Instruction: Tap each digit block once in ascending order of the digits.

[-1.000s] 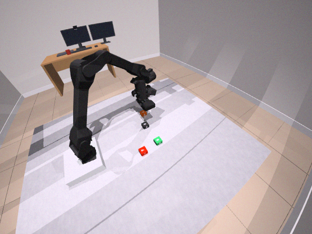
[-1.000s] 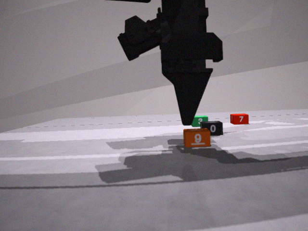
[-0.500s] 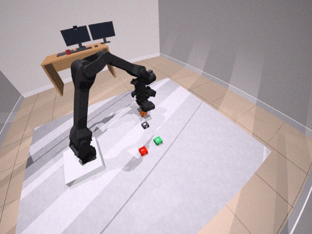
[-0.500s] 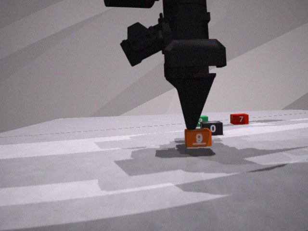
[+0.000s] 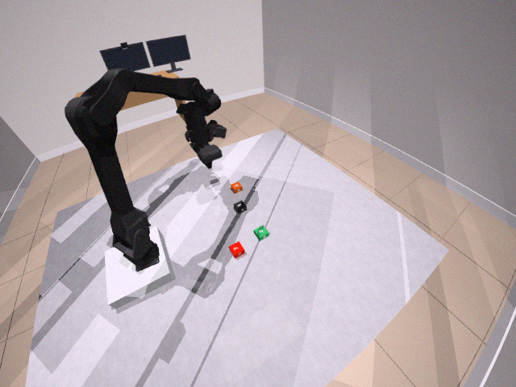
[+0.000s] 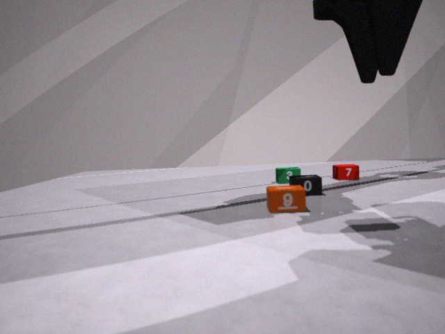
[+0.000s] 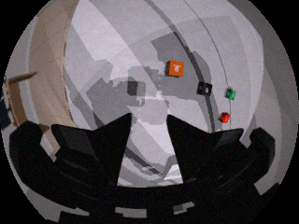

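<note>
Four small blocks lie on the grey mat. An orange block (image 5: 236,186) (image 6: 286,198) (image 7: 175,67) shows a 9. A black block (image 5: 239,205) (image 6: 306,184) (image 7: 204,88) shows a 0. A green block (image 5: 261,232) (image 6: 287,174) (image 7: 230,93) shows a 3. A red block (image 5: 237,249) (image 6: 345,171) (image 7: 224,118) shows a 7. My gripper (image 5: 210,163) (image 6: 376,76) (image 7: 149,118) is open and empty. It hangs above the mat, to the left of and behind the orange block, and touches no block.
The arm's base (image 5: 135,250) stands on a white plate at the mat's left. A desk with two monitors (image 5: 145,53) is against the back wall. Tiled floor surrounds the mat.
</note>
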You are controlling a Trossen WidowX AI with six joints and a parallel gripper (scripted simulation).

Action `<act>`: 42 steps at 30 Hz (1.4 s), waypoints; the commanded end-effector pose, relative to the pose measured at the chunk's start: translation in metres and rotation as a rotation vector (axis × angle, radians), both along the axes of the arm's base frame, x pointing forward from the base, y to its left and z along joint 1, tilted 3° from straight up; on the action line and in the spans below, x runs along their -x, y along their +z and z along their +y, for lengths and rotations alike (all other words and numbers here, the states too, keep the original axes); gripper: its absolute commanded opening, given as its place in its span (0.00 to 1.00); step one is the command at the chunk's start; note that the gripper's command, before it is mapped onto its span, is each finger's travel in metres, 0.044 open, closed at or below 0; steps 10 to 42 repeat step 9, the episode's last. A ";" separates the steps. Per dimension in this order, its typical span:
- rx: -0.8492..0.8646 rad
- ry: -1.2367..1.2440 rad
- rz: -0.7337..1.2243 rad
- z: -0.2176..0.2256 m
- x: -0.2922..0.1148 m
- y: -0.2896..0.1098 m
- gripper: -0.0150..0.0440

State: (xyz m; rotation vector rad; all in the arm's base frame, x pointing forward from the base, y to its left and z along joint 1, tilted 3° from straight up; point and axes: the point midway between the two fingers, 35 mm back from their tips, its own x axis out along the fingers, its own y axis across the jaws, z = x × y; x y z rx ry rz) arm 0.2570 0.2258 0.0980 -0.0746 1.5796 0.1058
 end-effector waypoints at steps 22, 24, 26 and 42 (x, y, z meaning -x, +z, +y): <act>0.005 -0.010 0.011 0.001 0.032 0.017 0.93; 0.005 -0.010 0.011 0.001 0.032 0.017 0.93; 0.005 -0.010 0.011 0.001 0.032 0.017 0.93; 0.005 -0.010 0.011 0.001 0.032 0.017 0.93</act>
